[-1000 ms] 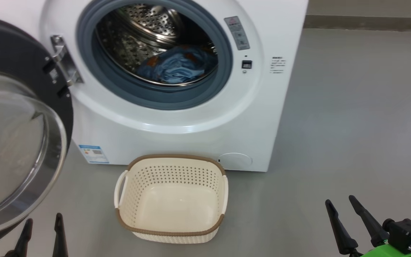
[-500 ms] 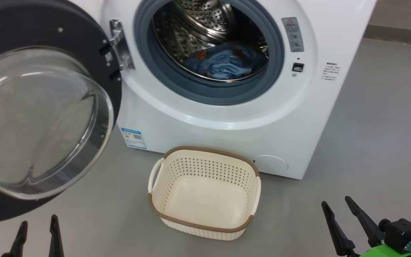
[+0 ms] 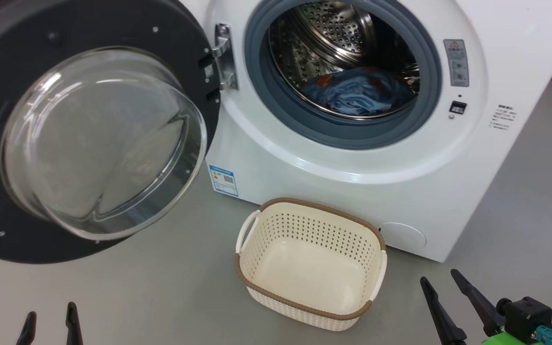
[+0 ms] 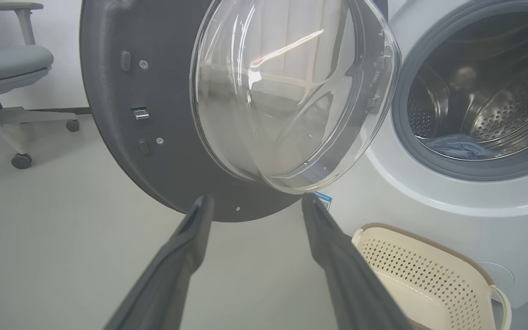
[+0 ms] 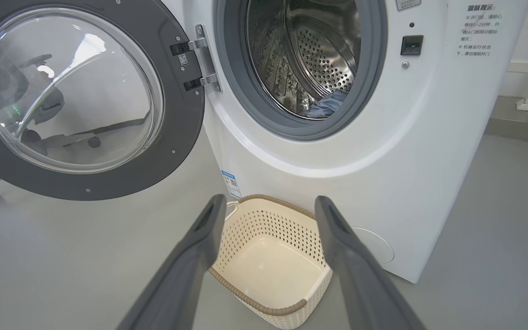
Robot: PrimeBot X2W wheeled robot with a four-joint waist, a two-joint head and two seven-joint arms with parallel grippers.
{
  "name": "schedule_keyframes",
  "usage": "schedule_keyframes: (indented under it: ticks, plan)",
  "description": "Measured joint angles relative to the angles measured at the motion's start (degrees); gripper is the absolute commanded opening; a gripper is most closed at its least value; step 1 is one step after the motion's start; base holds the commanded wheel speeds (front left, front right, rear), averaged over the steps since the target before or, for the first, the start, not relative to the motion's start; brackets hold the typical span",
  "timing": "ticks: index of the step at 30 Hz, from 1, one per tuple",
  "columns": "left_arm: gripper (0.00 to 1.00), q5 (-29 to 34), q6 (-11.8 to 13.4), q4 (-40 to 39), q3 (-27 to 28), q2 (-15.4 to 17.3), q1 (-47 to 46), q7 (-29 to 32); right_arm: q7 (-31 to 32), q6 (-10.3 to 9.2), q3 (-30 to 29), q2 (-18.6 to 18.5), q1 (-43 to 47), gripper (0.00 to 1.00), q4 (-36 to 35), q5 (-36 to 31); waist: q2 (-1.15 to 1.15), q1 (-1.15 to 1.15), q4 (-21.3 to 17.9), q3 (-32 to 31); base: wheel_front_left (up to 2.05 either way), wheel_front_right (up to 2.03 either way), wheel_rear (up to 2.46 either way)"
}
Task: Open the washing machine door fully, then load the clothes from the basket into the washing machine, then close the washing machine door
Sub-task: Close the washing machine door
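The white washing machine (image 3: pixel 333 163) stands with its door (image 3: pixel 89 134) swung wide open to the left, black rim and bulging glass bowl facing me. Light blue clothes (image 3: pixel 357 93) with orange prints lie in the steel drum. The cream basket (image 3: pixel 312 266) with a brown rim sits on the floor before the washer, nothing in it. My left gripper (image 3: pixel 50 311) is open at the lower left, below the door; in the left wrist view its open fingertips (image 4: pixel 202 206) point at the door's lower rim (image 4: pixel 163 174). My right gripper (image 3: pixel 441 282) is open at the lower right, right of the basket (image 5: pixel 268 261).
Grey floor (image 3: pixel 137 287) spreads around the washer and basket. A grey office chair (image 4: pixel 2 68) on casters stands behind the open door at the left. A skirting board (image 5: pixel 520 128) and a white pipe run along the wall right of the washer.
The whole head view has shifted, so washer, door and basket now sit further right in it: the camera has turned left. Both grippers stay open low in the picture.
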Motion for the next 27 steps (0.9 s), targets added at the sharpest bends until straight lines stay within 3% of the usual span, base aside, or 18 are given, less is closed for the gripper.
schedule_keyframes:
  ticks: [8,25,26,27]
  plan:
    - [1.00,-0.1,0.4,-0.4,-0.3,0.0,0.2,0.0,0.0,0.00,1.4,0.0,-0.2,1.00,0.4,0.0,0.00,0.00,2.6,-0.5,0.00,0.00,0.00]
    - [1.00,-1.3,1.5,-1.5,-0.8,0.0,1.1,0.0,0.0,0.00,1.9,-0.7,-1.6,1.00,0.7,0.6,0.00,0.00,2.9,0.5,0.00,0.00,0.00]
    - [0.86,-1.8,1.5,-1.7,-0.8,0.0,1.1,0.0,0.0,0.00,1.9,-0.7,-1.6,1.00,0.7,0.6,0.00,0.00,2.9,0.4,0.00,0.00,0.00]
    - [0.48,-2.4,1.5,-1.8,-0.8,0.0,1.0,0.0,0.0,0.00,1.9,-0.7,-1.6,1.00,0.7,0.6,0.00,0.00,2.9,0.4,0.00,0.00,0.00]
